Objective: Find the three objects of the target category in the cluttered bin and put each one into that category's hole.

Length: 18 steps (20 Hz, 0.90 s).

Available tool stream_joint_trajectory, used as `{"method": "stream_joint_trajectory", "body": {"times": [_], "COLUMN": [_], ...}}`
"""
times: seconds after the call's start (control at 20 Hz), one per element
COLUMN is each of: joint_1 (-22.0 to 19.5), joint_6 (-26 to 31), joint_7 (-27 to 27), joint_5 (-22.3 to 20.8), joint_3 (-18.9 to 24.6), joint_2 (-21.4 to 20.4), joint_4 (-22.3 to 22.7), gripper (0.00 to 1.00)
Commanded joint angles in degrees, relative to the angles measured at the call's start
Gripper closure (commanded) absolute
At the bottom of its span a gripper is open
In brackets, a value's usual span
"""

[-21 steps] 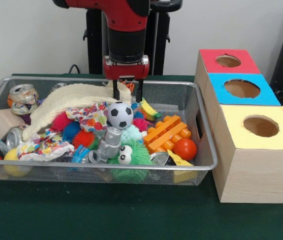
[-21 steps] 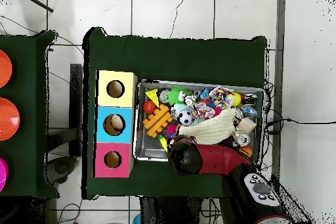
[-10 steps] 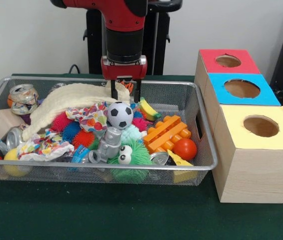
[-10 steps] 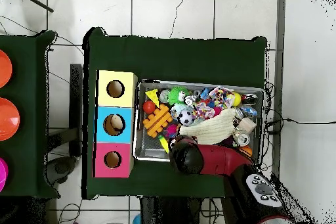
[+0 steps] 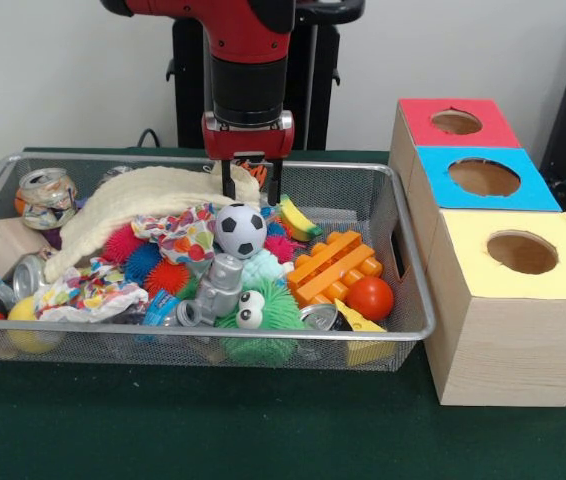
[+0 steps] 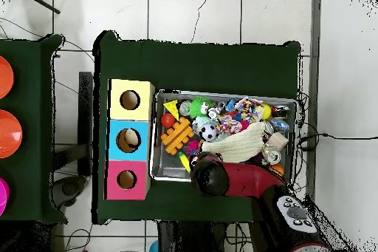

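Front view: claw hangs open over the back of the bin

Front view has the claw [image 5: 250,189] poised above the wire bin [image 5: 412,268] on the green counter [image 5: 263,430], two dark fingers [image 5: 229,184] parted and nothing between them. Directly below its tips sits the cream towel [image 5: 123,205], with a soccer ball [image 5: 240,230] just in front of the claw and a banana toy [image 5: 298,220] just to the picture's right of it. Further forward lie the orange block [image 5: 333,265], a red ball [image 5: 370,297] and the green fuzzy creature [image 5: 263,310]. Well off to the picture's right of the claw stands the wooden box [image 5: 503,330] with its red hole [image 5: 456,122], blue hole [image 5: 484,177] and yellow hole [image 5: 522,252]
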Motion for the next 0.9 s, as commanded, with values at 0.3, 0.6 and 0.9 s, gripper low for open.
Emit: {"method": "stream_joint_trajectory", "body": {"times": [0.3,0.6,0.9], "joint_1": [-1.2,-1.3,-1.3], "joint_6": [-2.4,-1.9,0.8], "joint_7": [6.3,6.2,4.7], "joint_5": [-1.0,-0.7,-1.1], "joint_3": [0.1,0.5,0.4], "joint_2": [3.4,3.2,2.9], "joint_4": [-4.4,-4.5,-4.6], "gripper": [0.0,0.0,1.0]}}
